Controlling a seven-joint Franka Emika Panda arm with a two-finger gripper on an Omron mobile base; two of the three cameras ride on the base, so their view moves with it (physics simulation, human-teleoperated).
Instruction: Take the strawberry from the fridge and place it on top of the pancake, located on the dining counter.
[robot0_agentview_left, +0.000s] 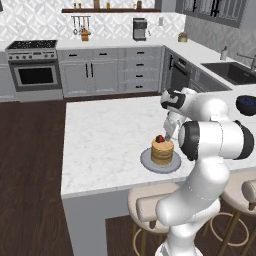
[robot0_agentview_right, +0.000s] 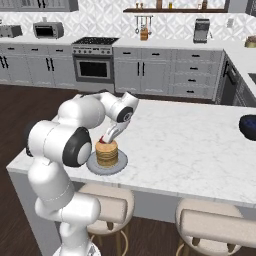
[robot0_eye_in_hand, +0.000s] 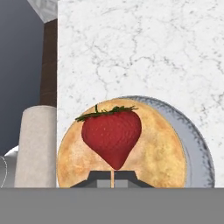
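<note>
The strawberry (robot0_agentview_left: 160, 138) (robot0_agentview_right: 102, 140) (robot0_eye_in_hand: 112, 135) is right over the pancake (robot0_agentview_left: 162, 151) (robot0_agentview_right: 106, 154) (robot0_eye_in_hand: 162, 157), which is stacked on a round grey plate (robot0_agentview_left: 150, 162) (robot0_agentview_right: 120, 164) (robot0_eye_in_hand: 199, 153) near the front edge of the dining counter (robot0_agentview_left: 105, 140) (robot0_agentview_right: 190, 145) (robot0_eye_in_hand: 131, 52). My gripper (robot0_agentview_left: 167, 136) (robot0_agentview_right: 106, 137) (robot0_eye_in_hand: 113, 177) is shut on the berry's pointed tip. In the hand view the berry's leafy end points away from me. I cannot tell whether the berry touches the top pancake. The fridge is out of view.
A small black bowl (robot0_agentview_left: 246, 104) (robot0_agentview_right: 248, 125) sits at the counter's right end. Padded stools (robot0_agentview_left: 150, 210) (robot0_agentview_right: 215, 225) (robot0_eye_in_hand: 35, 144) stand under the counter's front edge. A sink (robot0_agentview_left: 232, 70) and an oven range (robot0_agentview_left: 32, 70) line the far walls.
</note>
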